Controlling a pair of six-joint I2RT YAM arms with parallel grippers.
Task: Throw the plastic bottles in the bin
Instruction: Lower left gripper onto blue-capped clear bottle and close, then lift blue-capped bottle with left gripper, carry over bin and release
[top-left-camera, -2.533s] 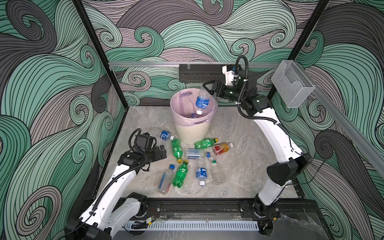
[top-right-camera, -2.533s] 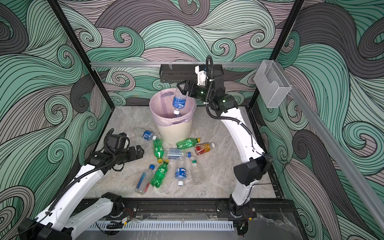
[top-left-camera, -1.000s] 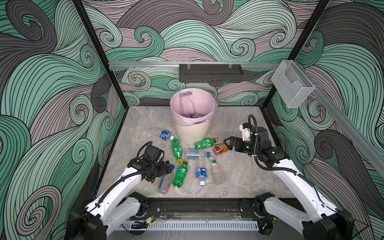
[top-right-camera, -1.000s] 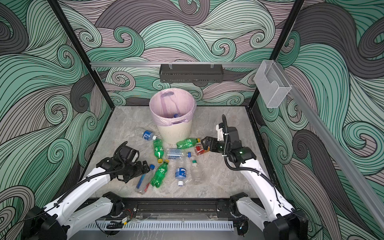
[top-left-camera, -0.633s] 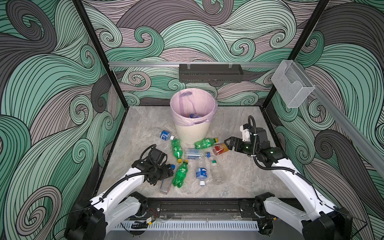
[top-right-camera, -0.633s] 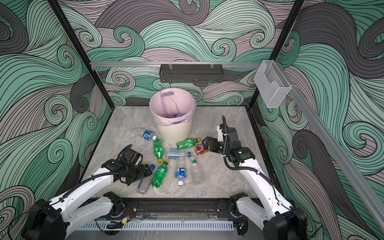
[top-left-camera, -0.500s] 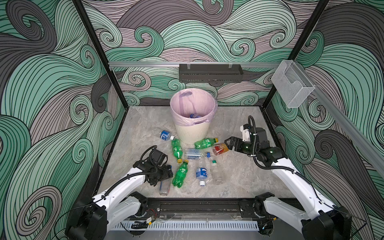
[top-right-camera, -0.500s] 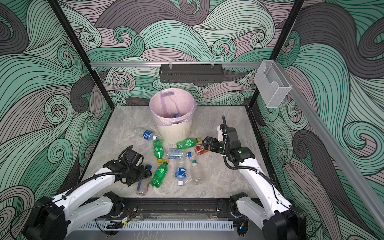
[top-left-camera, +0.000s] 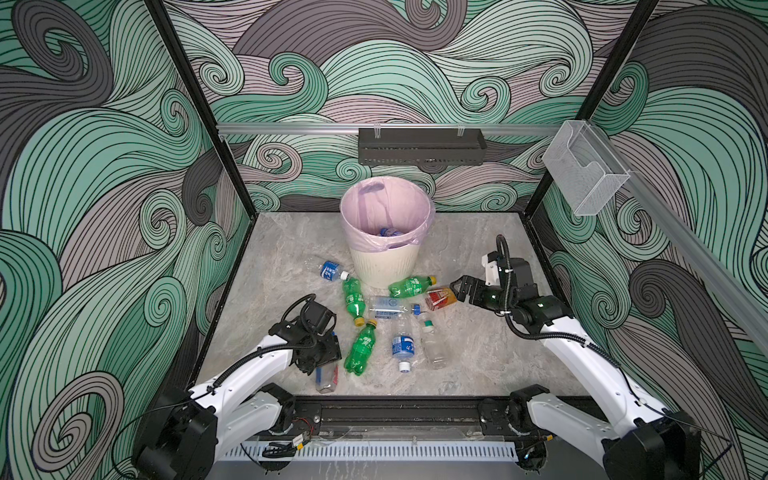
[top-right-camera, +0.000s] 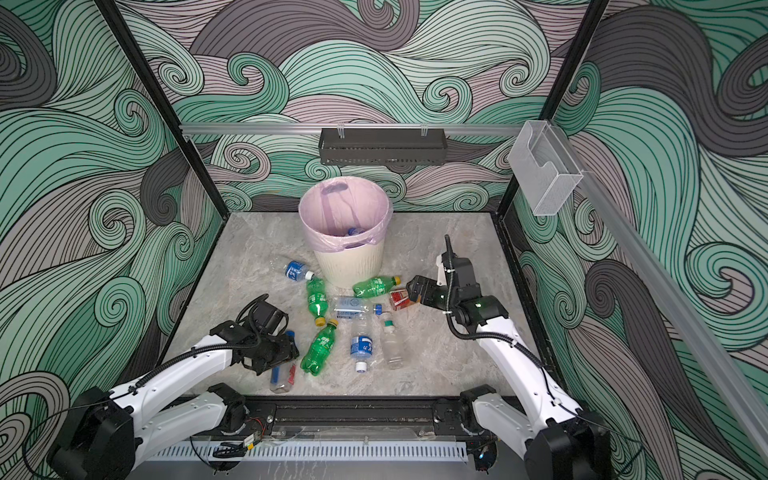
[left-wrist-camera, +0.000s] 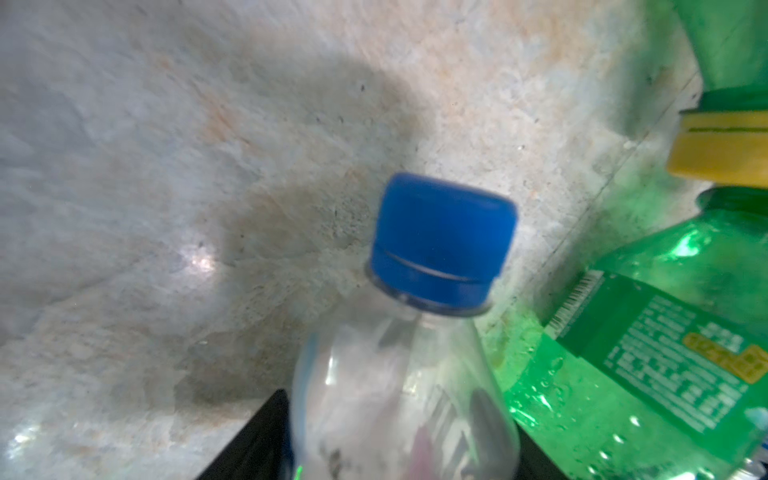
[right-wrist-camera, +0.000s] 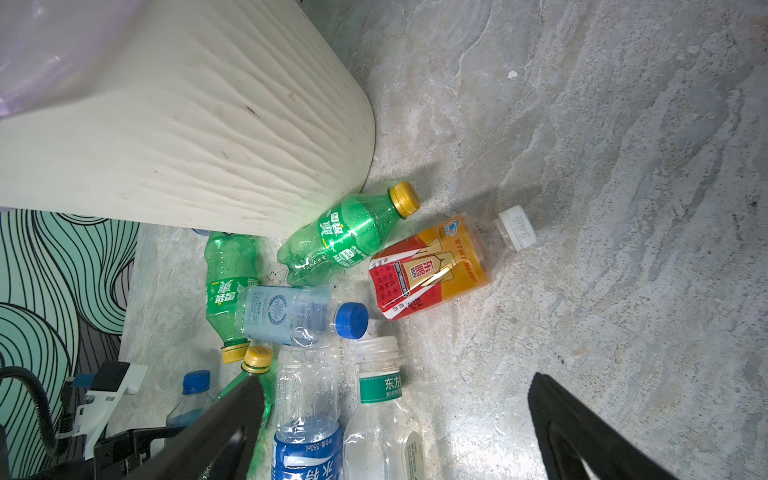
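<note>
Step in hand: left claw (top-left-camera: 322, 360) down on clear plastic bottle with blue cap (top-left-camera: 326, 376), lying on grey marbled tabletop at 7 o'clock of round cream ribbed bin with pink liner (top-left-camera: 386, 266). Jaws flank bottle body in left wrist view; firm grip or not, cannot tell. Next: secure grip, lift, carry over bin rim. Right claw (top-left-camera: 459, 289) wide open, empty, just beside empty clear bottle with red-and-orange label (top-left-camera: 440, 298) at bin's 4 o'clock.
</note>
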